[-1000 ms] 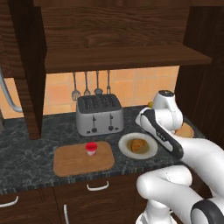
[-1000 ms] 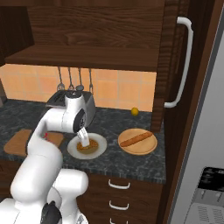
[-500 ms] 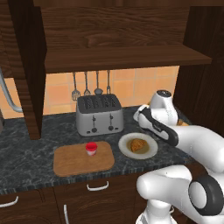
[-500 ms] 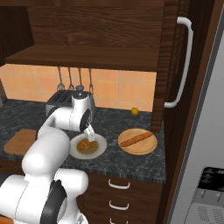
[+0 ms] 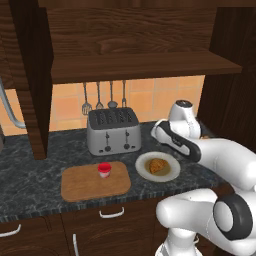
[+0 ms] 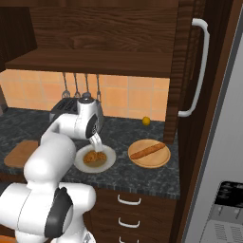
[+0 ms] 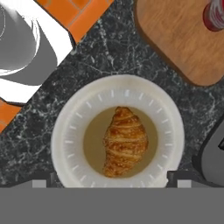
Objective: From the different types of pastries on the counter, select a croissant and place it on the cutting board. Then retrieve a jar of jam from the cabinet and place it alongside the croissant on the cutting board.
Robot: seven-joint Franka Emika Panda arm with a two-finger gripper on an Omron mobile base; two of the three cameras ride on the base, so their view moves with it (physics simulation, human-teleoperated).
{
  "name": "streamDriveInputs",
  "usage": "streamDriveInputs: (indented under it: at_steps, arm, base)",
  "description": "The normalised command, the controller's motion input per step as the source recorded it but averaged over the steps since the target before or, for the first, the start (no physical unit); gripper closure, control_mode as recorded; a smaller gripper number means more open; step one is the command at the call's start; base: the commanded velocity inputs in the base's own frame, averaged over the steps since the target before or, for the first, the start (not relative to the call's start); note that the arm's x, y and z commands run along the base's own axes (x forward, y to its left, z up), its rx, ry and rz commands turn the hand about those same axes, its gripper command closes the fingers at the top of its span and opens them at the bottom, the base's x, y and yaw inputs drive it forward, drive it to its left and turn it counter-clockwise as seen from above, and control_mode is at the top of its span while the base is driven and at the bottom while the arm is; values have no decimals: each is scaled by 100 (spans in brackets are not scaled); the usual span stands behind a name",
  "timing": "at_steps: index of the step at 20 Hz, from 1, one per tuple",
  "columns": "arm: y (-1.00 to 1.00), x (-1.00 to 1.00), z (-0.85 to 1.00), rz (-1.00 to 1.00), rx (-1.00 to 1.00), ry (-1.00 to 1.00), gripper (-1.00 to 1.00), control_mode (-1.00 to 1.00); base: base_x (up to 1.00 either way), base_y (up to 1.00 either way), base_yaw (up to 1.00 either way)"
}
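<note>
Progress: small red-lidded jar of jam already set on light-brown wooden cutting board | chunky golden-brown croissant not yet lifted from white plate | two-finger gripper held above croissant, empty; jaw opening cannot be told | change: arm reached further forward over plate.

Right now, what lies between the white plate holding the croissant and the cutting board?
Only bare dark counter separates the white plate from the cutting board in the hand view; the left base view agrees.
</note>
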Motion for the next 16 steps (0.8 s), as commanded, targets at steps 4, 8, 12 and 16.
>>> streamDriveInputs:
  at_steps: [4, 8, 12, 16]
  arm:
    - [12, -11, -27, 0, -4, 0, -100, -100]
    - [0, -1, -29, 0, -1, 0, -100, -100]
    - [0, 6, -18, 0, 0, 0, -100, -100]
    - [0, 43, -14, 0, 0, -4, -100, -100]
  base:
    - [0, 0, 0]
    - [0, 0, 0]
    - [0, 0, 0]
    - [0, 0, 0]
